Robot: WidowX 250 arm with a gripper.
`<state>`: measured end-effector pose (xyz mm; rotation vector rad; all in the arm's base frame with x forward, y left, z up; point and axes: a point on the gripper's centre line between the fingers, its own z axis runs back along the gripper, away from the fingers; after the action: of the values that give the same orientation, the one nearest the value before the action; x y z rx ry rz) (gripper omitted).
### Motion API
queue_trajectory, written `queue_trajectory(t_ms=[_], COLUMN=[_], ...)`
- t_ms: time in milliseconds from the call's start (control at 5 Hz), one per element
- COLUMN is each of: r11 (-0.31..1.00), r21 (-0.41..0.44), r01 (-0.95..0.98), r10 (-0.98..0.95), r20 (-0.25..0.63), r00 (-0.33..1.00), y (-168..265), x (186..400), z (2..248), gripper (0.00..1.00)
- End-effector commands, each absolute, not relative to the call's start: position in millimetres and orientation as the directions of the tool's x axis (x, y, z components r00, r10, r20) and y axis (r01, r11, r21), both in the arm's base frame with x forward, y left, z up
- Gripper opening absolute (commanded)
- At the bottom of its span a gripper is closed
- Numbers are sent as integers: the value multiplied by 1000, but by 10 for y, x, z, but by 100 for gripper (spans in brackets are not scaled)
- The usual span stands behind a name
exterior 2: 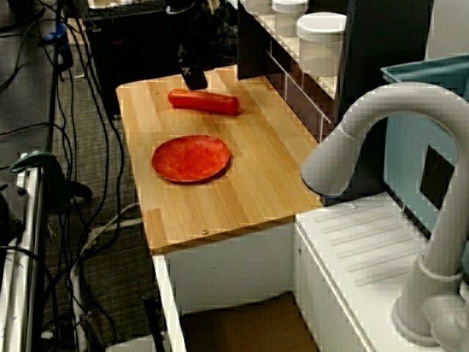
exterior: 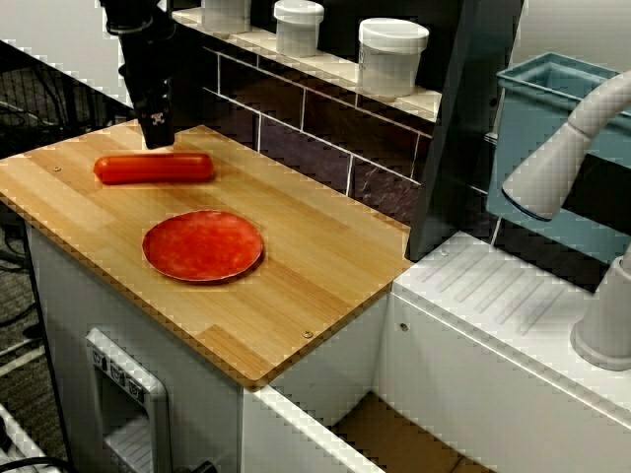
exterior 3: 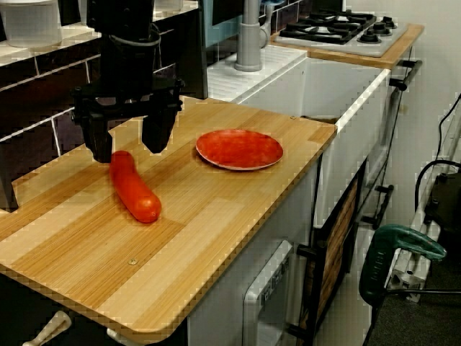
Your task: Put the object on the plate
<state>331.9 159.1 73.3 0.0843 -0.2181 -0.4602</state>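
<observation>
The object (exterior: 154, 168), a glossy red-orange sausage-shaped toy, lies flat on the wooden board; it also shows as the object (exterior 2: 204, 102) and the object (exterior 3: 134, 187). The plate (exterior: 203, 245), a flat round red disc, lies empty on the board a little nearer the front, seen too as the plate (exterior 2: 190, 158) and the plate (exterior 3: 239, 149). My gripper (exterior 3: 128, 146) hangs open just above the middle of the object, one black finger on each side of it. In the other views the gripper (exterior: 158, 130) and the gripper (exterior 2: 194, 79) sit right behind the object.
The wooden board (exterior: 325, 266) tops a white cabinet. White lidded jars (exterior: 392, 56) stand on a tiled ledge behind. A dark post (exterior: 463, 128) rises at the board's right. A grey faucet (exterior 2: 381, 139) and white sink (exterior: 513, 325) lie to the right, beside a teal bin (exterior: 552, 108).
</observation>
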Motion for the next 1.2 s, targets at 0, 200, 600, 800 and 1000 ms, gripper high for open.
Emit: queue_trajectory(t_ms=[0, 200, 600, 800, 1000], r11=[898, 894, 885, 885, 881], r21=[168, 179, 205, 192, 200], r01=[407, 411, 419, 425, 428], r10=[-435, -441, -455, -458, -462], r20=[206, 194, 186, 190, 176], r00=[876, 876, 871, 868, 869], y=[1766, 1761, 1740, 1715, 1673], x=[3288, 3286, 3242, 3209, 3180], z=[810, 722, 623, 655, 565], gripper=[100, 100, 100, 100, 100])
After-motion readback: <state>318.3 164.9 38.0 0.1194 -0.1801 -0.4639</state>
